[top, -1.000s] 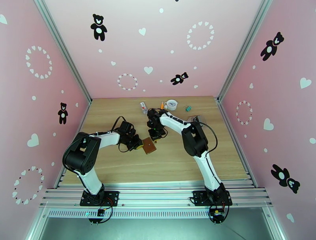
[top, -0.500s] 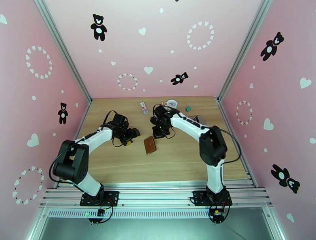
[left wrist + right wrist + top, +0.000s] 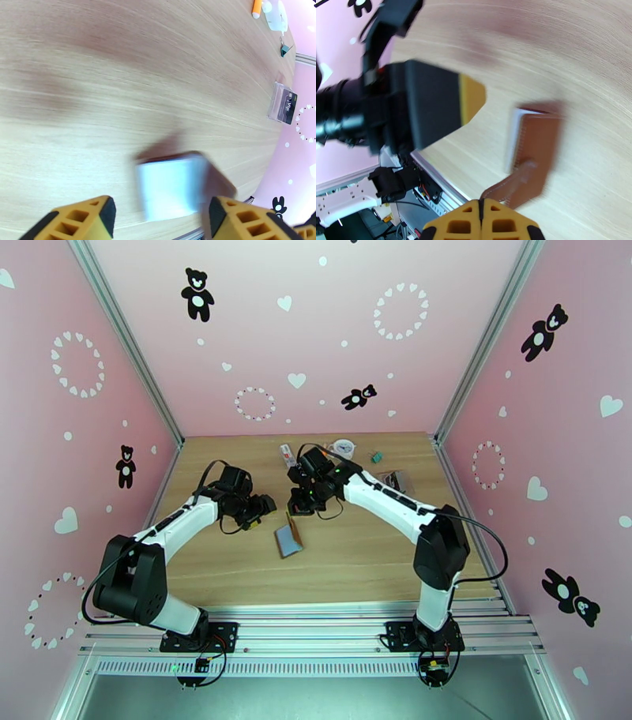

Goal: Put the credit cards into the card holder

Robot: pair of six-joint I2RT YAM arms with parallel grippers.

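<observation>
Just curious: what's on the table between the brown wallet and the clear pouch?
Nothing: bare table separates the card holder from the pouch, shown in the left wrist view.

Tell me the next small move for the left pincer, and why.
Probably lower the open left pincer onto the small brown leather card holder to pin it: it lies part open on the wooden table just beneath, grey-blue pockets showing.

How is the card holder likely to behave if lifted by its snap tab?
Probably floppy: the card holder lies part open, brown cover angled off the pale pockets, with the right gripper seemingly pinching the tab. It looks thin and light, so it may slide on the smooth table when pulled.
</observation>
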